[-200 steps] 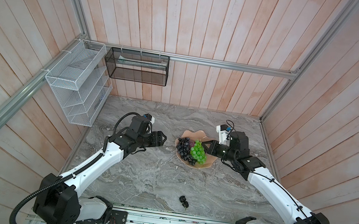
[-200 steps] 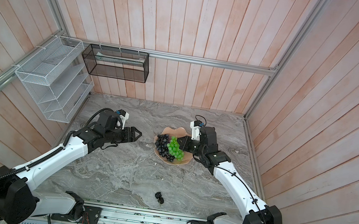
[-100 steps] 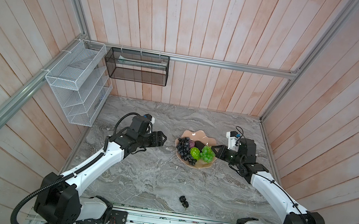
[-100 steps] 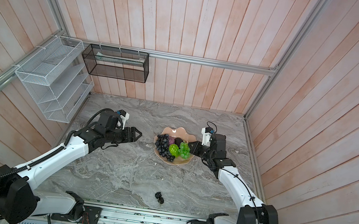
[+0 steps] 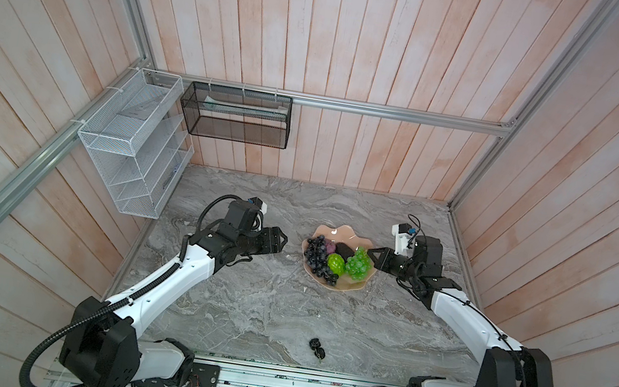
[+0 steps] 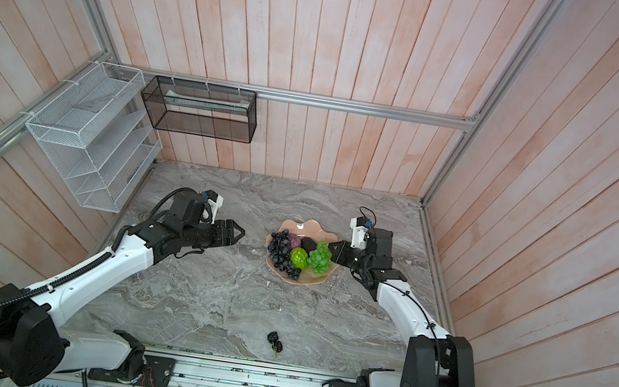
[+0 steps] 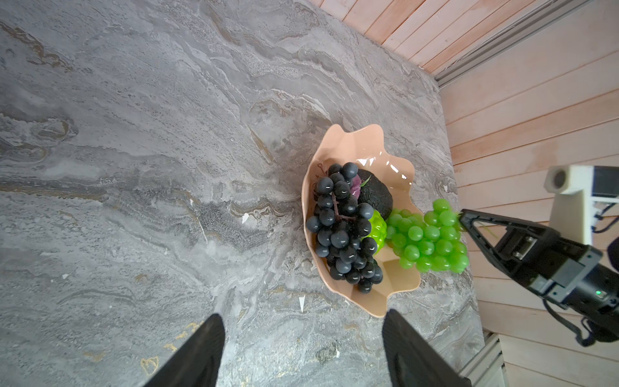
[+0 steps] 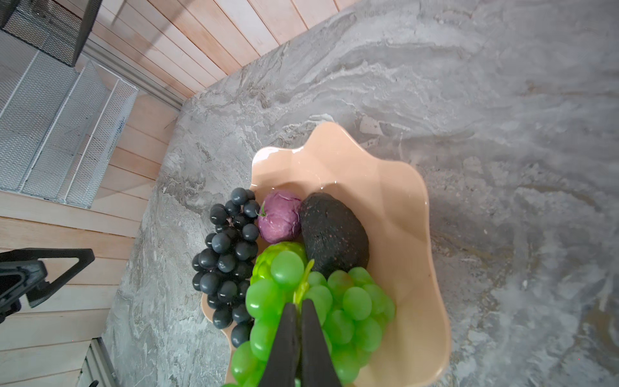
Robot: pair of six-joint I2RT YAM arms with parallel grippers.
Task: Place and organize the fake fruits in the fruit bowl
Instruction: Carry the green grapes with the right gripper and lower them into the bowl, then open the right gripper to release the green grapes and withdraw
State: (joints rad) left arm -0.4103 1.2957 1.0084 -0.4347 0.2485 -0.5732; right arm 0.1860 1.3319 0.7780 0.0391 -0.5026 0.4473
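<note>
Fruit bowl [image 8: 395, 187] is glossy salmon-pink, plain. Dark grape bunch [image 8: 227, 254] is black-purple, green grape bunch [image 8: 356, 303] bright and translucent, round fruit [image 8: 279, 216] mottled purple, bumpy oval [image 8: 331, 234] near-black with faint reddish specks, lumpy fruit [image 8: 264, 259] lime-green, small cluster [image 5: 317, 348] black. Bench [image 7: 134, 134] shows grey marble with pale and tan veining.

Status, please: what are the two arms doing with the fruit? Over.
Left tool open, empty, beside fruit bowl. Right tool shut on green grape bunch at bowl. Tiny black cluster out on table, nothing blocking.

White wire rack [image 5: 135, 141] and black mesh basket [image 5: 235, 115], perhaps with paper inside, above grey marble tabletop [image 5: 262, 292].
</note>
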